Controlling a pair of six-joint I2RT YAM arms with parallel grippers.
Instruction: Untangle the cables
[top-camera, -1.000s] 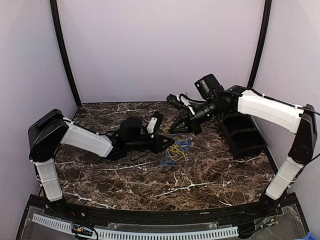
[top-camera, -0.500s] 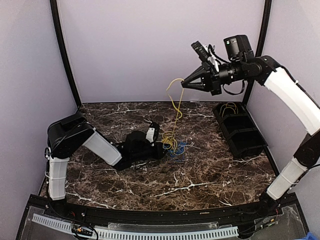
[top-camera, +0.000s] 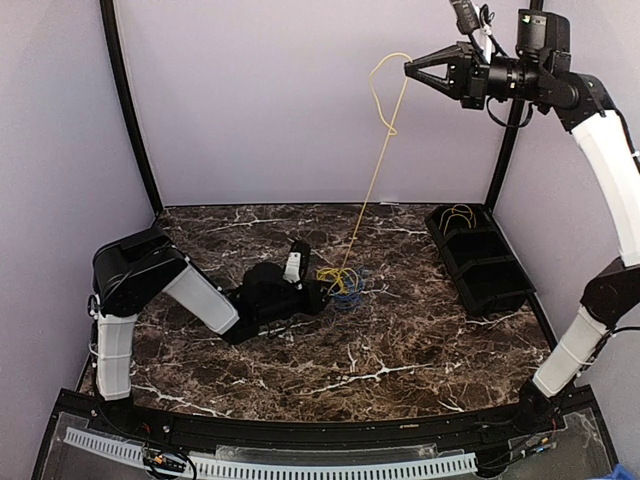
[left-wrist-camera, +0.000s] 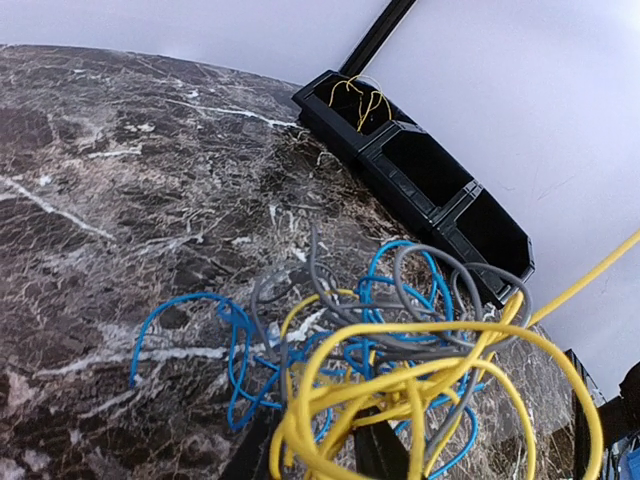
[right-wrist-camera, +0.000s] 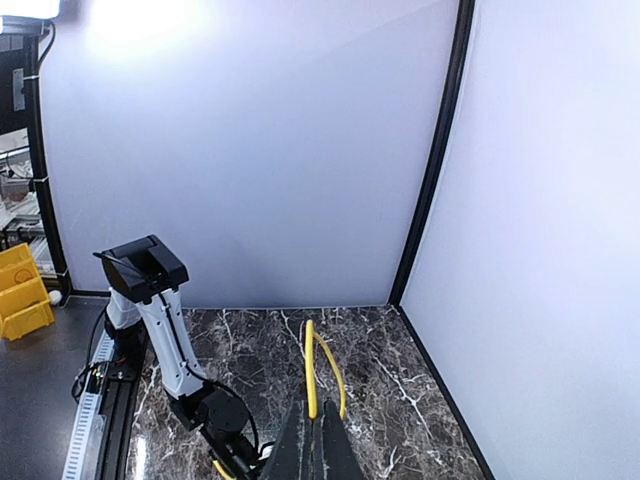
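Evidently light and limp, one yellow cable (top-camera: 370, 190) runs from the tangle of cables (top-camera: 345, 283) mid-table up to the right gripper (top-camera: 408, 68), pinched shut near its end, a sensible hold, high at far right, while the left gripper (top-camera: 322, 290) sits at the tangle, closure unclear.

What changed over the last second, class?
The right gripper, shut on a yellow cable, rose much higher, drawing that cable taut out of the tangle. The left gripper stayed at the tangle; the bin stayed put.
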